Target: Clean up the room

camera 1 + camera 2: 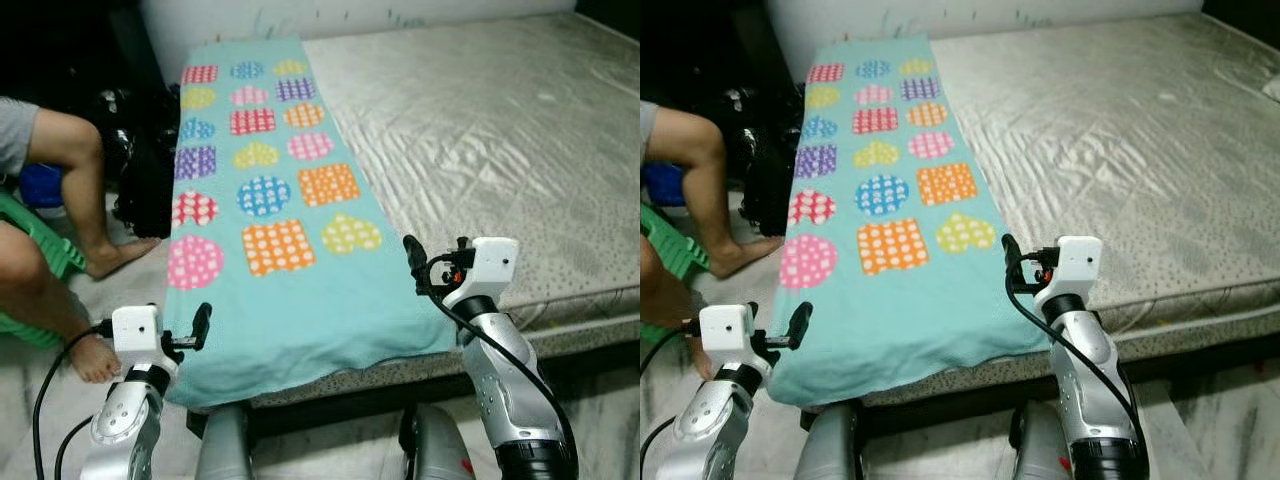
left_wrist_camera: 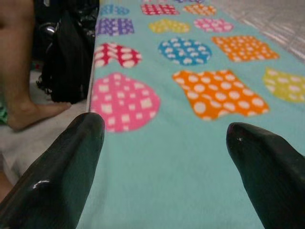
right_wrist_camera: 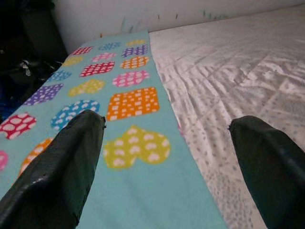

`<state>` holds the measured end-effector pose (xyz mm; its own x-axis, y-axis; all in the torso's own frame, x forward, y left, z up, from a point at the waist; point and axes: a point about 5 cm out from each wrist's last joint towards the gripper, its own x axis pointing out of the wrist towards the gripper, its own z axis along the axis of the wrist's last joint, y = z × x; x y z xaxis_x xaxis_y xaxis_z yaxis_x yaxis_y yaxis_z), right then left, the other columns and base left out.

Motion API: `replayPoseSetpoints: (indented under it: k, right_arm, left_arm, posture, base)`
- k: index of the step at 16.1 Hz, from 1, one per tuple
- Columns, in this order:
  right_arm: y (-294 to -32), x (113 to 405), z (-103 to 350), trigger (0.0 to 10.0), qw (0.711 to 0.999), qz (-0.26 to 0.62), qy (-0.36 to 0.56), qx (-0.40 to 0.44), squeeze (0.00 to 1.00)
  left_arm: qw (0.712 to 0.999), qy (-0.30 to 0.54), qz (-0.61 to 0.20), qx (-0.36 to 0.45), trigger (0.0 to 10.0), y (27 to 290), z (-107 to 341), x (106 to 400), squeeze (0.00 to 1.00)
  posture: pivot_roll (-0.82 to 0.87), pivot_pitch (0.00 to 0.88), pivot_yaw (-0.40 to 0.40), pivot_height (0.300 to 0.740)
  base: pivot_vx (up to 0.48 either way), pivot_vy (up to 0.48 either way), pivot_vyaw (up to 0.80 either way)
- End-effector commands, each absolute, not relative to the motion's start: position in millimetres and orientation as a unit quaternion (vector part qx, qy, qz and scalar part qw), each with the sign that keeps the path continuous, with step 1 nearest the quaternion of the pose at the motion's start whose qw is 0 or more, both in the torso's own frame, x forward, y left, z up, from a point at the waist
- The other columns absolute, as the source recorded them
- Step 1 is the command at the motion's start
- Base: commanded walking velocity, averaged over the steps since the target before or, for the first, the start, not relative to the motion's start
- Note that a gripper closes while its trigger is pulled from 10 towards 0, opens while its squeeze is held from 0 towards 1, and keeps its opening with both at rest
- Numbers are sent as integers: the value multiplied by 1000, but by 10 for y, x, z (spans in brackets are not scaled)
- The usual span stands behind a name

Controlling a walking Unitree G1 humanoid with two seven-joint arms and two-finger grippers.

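Teal blanket [image 1: 270,210] with dotted hearts lies flat along the bed's [image 1: 500,150] left side. Left end effector [image 1: 200,325] hovers wide open at the blanket's near left corner, right end effector [image 1: 412,262] wide open at its near right corner. A person's leg [image 1: 85,190] and a black bag [image 1: 145,170] sit left of the blanket.

I can read no words, brands or numbers here — the teal blanket [image 1: 275,230] before me carries only dotted and checked hearts, circles and squares.
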<state>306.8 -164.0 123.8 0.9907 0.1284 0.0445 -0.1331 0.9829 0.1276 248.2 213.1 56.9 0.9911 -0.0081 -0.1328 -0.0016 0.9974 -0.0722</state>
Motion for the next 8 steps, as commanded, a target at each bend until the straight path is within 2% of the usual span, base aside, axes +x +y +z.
replayPoseSetpoints:
  k: [1, 4, 8]
  right_arm:
    - [-1626, 3095, 1274, 10000, 995, 70, -21, 71, 0]
    - [-1640, 3110, 1267, 10000, 995, 62, -19, 74, 0]
    - [-1678, 3111, 1234, 10000, 996, 56, -15, 71, 0]
  left_arm:
    - [997, 68, -3, -30, 10000, 2145, 559, 2477, 0]
    - [998, 54, -4, -26, 10000, 2144, 602, 2534, 0]
    - [998, 51, -1, -25, 10000, 2155, 594, 2548, 0]
  posture:
    - [-95, 0, 51, 647]
    - [-106, 0, 56, 695]
    - [-105, 0, 56, 738]
  base:
    - [0, 0, 0]
    - [0, 0, 0]
    - [0, 0, 0]
